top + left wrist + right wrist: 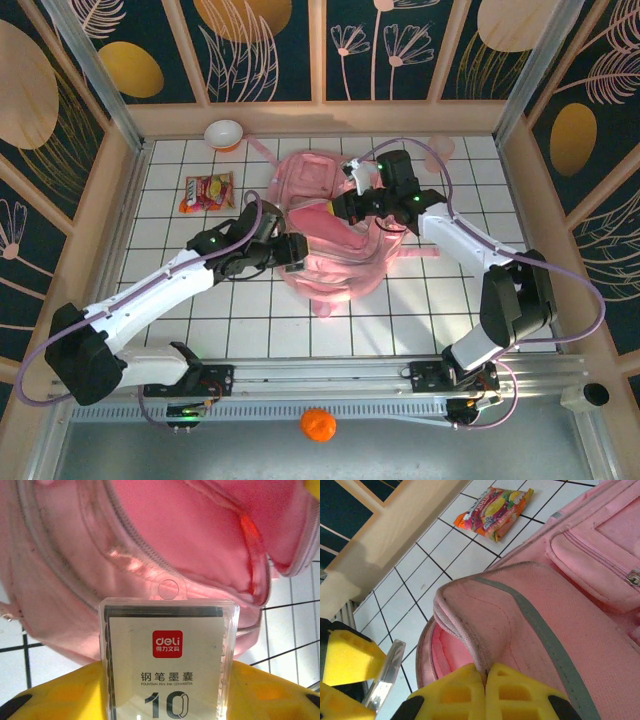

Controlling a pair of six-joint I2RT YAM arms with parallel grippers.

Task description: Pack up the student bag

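There is one student bag point(325, 240), pink and soft, one brightly printed snack packet point(207, 192), and one clear plastic box point(167, 665) of pen ink cartridges. Alongside these are one white bowl point(223, 134), one translucent pink cup point(440, 150) and one orange ball point(318, 425).

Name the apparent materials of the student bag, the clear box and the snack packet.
Student bag: soft woven pink fabric, matte; it sags and creases, stitched seams show.
Clear box: hard transparent plastic, glossy, printed card inside.
Snack packet: probably thin plastic film, shiny; crinkled with glare.
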